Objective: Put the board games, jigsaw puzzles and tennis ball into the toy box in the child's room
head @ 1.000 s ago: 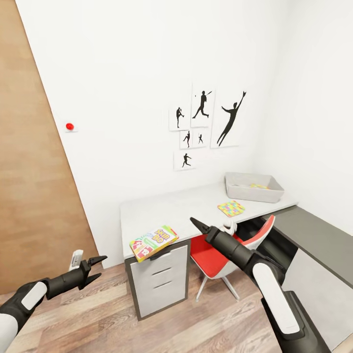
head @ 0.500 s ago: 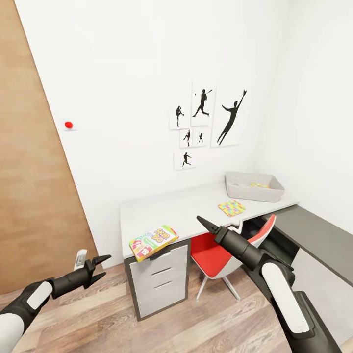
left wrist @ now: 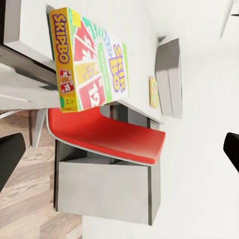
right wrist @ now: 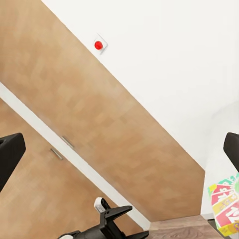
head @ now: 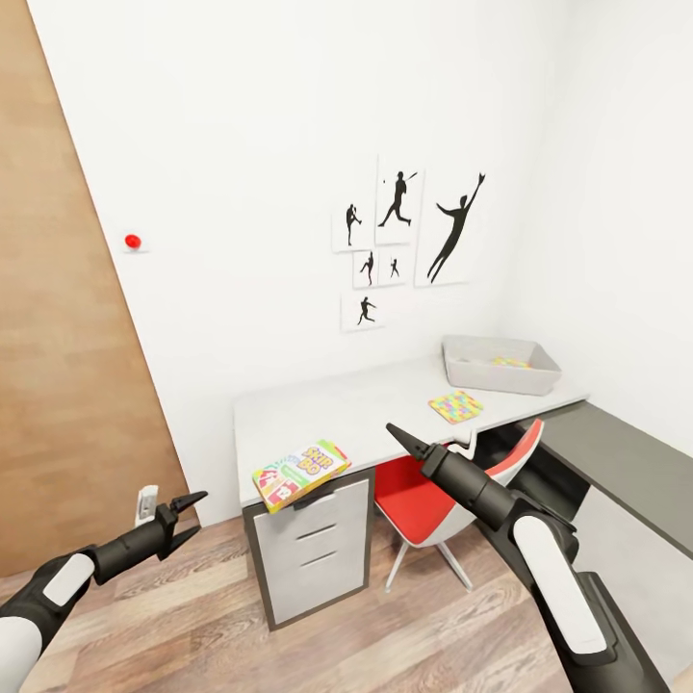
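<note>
White walls hung with black ballplayer silhouettes [head: 402,241] frame the child's room as I hold my rig short of the tabletop [head: 356,404]; both arms are raised and neither carries anything. My left claw [head: 180,513] hangs spread and empty over the plank floor [head: 221,616], well short of the tabletop's drawer end; my right claw [head: 404,443] reaches toward the tabletop's front edge above a red chair [head: 423,500], and from my head camera I cannot tell how its fingers stand, though the dark tips at either edge of its wrist camera suggest they are apart. The Skip-Bo board game [head: 300,473] lies on the tabletop's near corner, jutting slightly past the edge over the drawers [head: 322,549]; one jigsaw puzzle [head: 455,406] rests flat on the tabletop just in front of the toy box [head: 500,366], which sits at the far end against the wall. A multicoloured patch inside the box looks like the second puzzle [head: 509,363], so I judge that one toy may be stowed already; the Skip-Bo box and the loose puzzle remain. By my reckoning most of the job is still ahead.
</note>
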Tool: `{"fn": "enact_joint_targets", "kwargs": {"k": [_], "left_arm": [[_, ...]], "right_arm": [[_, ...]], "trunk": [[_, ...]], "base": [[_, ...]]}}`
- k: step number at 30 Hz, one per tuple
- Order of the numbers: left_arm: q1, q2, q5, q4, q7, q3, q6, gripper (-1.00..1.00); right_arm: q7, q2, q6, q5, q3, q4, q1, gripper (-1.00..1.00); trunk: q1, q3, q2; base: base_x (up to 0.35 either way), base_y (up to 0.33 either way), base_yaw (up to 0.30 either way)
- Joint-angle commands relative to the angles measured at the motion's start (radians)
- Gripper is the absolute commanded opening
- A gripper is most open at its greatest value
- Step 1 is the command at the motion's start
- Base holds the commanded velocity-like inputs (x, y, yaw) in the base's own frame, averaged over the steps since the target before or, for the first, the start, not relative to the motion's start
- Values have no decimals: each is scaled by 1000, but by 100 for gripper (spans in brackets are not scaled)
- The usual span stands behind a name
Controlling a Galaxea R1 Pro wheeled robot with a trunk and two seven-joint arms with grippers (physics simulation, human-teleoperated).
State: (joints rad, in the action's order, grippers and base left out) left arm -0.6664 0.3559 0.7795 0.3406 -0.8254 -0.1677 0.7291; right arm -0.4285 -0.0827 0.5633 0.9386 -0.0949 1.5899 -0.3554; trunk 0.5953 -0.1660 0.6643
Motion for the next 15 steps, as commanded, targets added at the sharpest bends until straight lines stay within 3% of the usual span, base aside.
{"fn": "enact_joint_targets", "kwargs": {"k": [1, 15], "left_arm": [[-1, 0, 1, -1, -1, -3, 2, 100], [-1, 1, -2, -12, 10, -6, -21, 100]], "right_arm": [[1, 0, 4, 6, 0, 0, -1, 100], [2, 0, 2, 6, 0, -2, -1, 100]], "trunk": [[4, -5, 9], [58, -49, 107]], "base": [[0, 0, 0], [0, 0, 0]]}}
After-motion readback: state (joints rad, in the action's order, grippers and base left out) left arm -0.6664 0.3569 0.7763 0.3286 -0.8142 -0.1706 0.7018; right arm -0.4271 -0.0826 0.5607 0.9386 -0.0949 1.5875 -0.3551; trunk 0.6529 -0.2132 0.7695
